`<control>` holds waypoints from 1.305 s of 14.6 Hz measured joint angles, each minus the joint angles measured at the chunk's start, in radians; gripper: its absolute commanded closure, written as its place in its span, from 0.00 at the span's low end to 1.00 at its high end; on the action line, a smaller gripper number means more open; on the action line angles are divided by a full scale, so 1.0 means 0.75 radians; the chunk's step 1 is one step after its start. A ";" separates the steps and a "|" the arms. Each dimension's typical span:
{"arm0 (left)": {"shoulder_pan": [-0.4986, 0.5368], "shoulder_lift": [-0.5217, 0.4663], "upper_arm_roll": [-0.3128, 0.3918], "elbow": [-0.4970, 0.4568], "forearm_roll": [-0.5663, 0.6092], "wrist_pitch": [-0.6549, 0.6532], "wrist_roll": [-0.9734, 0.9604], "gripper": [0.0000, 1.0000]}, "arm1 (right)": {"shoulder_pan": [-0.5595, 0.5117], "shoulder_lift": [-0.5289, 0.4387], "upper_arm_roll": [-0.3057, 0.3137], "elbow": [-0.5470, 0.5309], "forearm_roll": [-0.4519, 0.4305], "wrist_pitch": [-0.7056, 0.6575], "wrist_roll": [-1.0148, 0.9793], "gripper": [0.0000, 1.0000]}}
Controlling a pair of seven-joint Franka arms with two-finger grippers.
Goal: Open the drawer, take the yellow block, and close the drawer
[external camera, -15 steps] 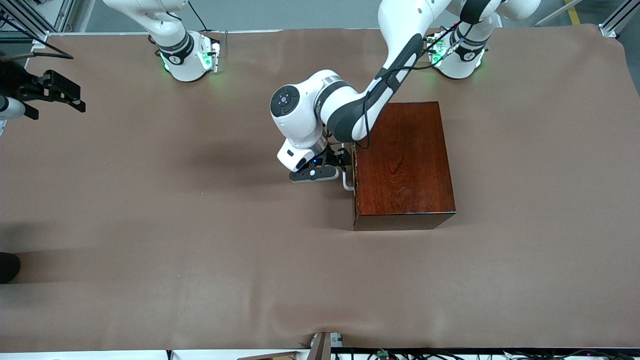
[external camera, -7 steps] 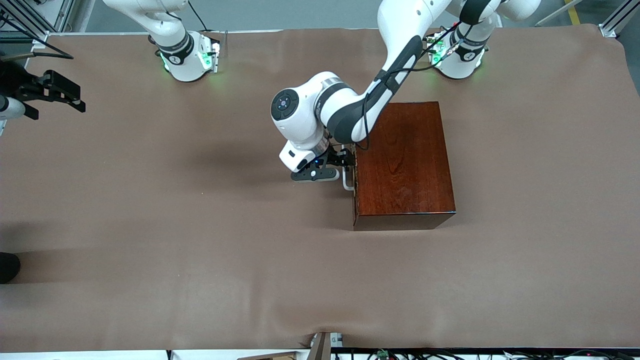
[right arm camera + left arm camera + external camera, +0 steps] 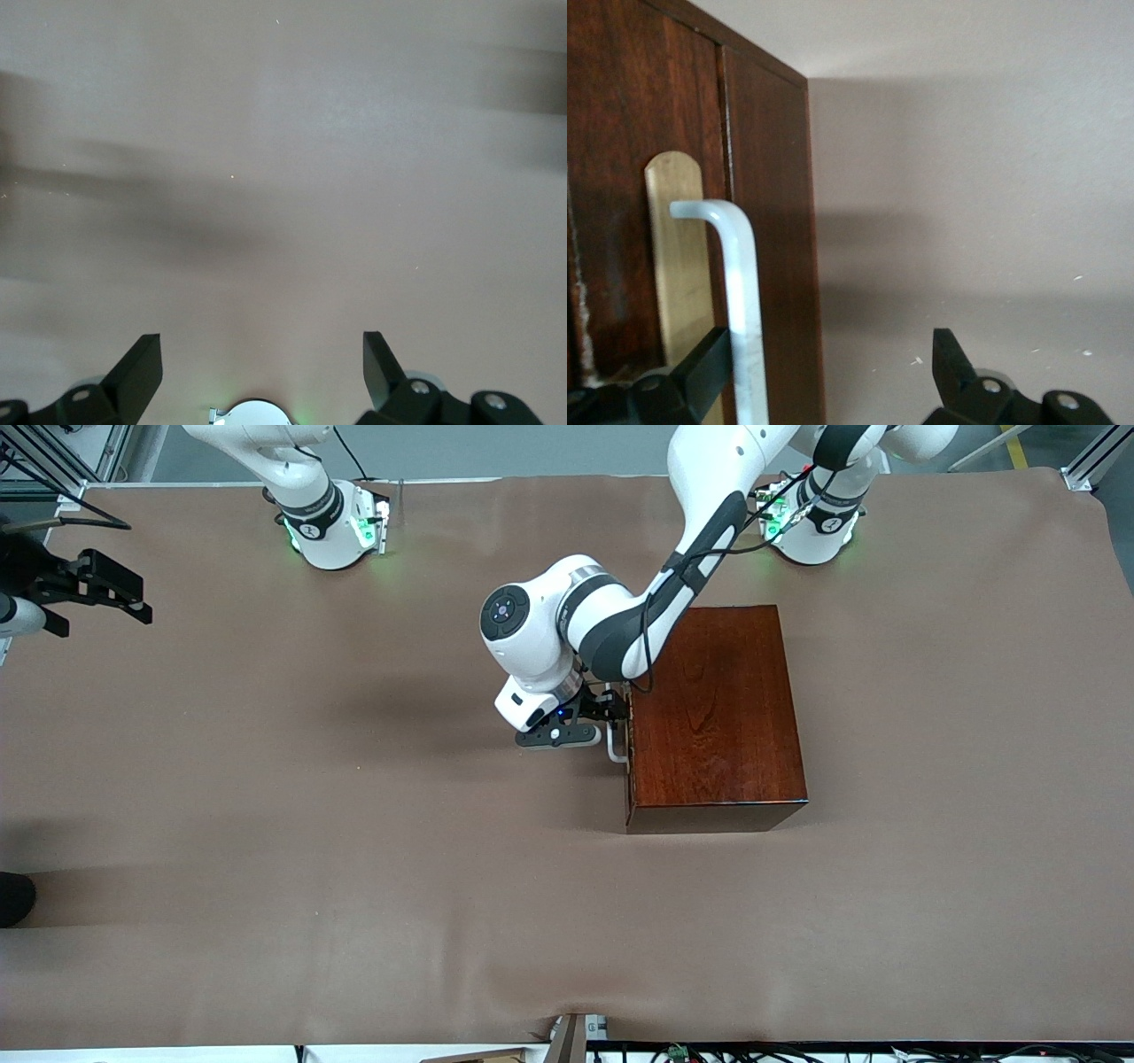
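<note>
Handle (image 3: 741,292) first: I have the left gripper (image 3: 609,713) at the front of the shut drawer (image 3: 673,177), jaws released, one finger tucked past the white bar. I should centre, clench, then pull straight toward the right arm's end, where the table (image 3: 310,779) looks bare. Right gripper (image 3: 257,372) waits, spread wide. Yellow block unseen.

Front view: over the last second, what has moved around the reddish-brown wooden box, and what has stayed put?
The left gripper has edged slightly closer to the front of the glossy reddish-brown wooden box, its open fingers straddling the white U-shaped handle without closing on it. The drawer is still shut, the box has not shifted, and the right gripper waits open at the right arm's end of the table.
</note>
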 measured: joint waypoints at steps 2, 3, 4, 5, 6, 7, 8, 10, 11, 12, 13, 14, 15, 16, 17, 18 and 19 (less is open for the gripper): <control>0.000 0.001 0.000 0.000 0.000 0.009 -0.016 0.00 | 0.000 0.000 0.000 0.000 0.000 0.000 0.000 0.00; 0.000 0.002 0.000 0.000 0.000 0.012 -0.026 0.00 | 0.000 0.000 0.000 0.000 0.000 0.000 0.000 0.00; -0.001 0.004 0.000 0.000 0.000 0.015 -0.030 0.00 | 0.000 0.000 0.000 0.000 0.000 0.000 0.000 0.00; -0.003 0.006 -0.001 0.000 0.000 0.020 -0.035 0.00 | 0.000 0.000 0.000 0.000 0.000 0.000 0.000 0.00; -0.004 0.009 -0.002 -0.001 0.000 0.031 -0.049 0.00 | 0.000 0.000 0.000 0.000 0.000 0.000 0.000 0.00; -0.006 0.012 -0.003 -0.001 0.000 0.047 -0.066 0.00 | 0.000 0.000 0.000 0.000 0.000 -0.001 0.000 0.00; -0.009 0.014 -0.005 -0.001 0.000 0.065 -0.084 0.00 | 0.000 0.000 0.000 -0.001 0.000 -0.003 0.000 0.00; -0.016 0.016 -0.006 -0.001 0.000 0.095 -0.125 0.00 | -0.001 0.001 -0.003 -0.001 0.000 -0.026 0.000 0.00; -0.018 0.016 -0.006 -0.001 0.000 0.110 -0.143 0.00 | -0.001 0.002 -0.004 -0.002 -0.001 -0.033 0.000 0.00; -0.021 0.016 -0.008 -0.001 0.000 0.129 -0.161 0.00 | -0.001 0.003 -0.006 -0.002 -0.001 -0.033 0.000 0.00; -0.025 0.016 -0.007 -0.001 0.000 0.141 -0.170 0.00 | -0.001 0.004 -0.008 -0.002 -0.001 -0.033 0.000 0.00; -0.027 0.017 -0.007 -0.001 0.000 0.156 -0.185 0.00 | -0.002 0.006 -0.009 -0.002 -0.001 -0.033 0.000 0.00; -0.031 0.017 -0.007 -0.001 0.000 0.177 -0.204 0.00 | -0.001 0.009 -0.008 -0.002 -0.002 -0.033 0.000 0.00; -0.036 0.018 -0.007 -0.001 0.000 0.198 -0.227 0.00 | 0.000 0.011 -0.007 -0.002 -0.002 -0.033 -0.001 0.00; -0.040 0.019 -0.006 -0.001 0.000 0.206 -0.243 0.00 | 0.000 0.012 -0.006 -0.002 -0.004 -0.033 -0.001 0.00; -0.043 0.019 -0.004 -0.001 0.000 0.207 -0.248 0.00 | 0.000 0.012 -0.006 -0.001 -0.007 -0.032 -0.001 0.00; -0.044 0.019 -0.003 -0.001 -0.001 0.215 -0.259 0.00 | 0.000 0.012 -0.007 0.000 -0.009 -0.031 -0.001 0.00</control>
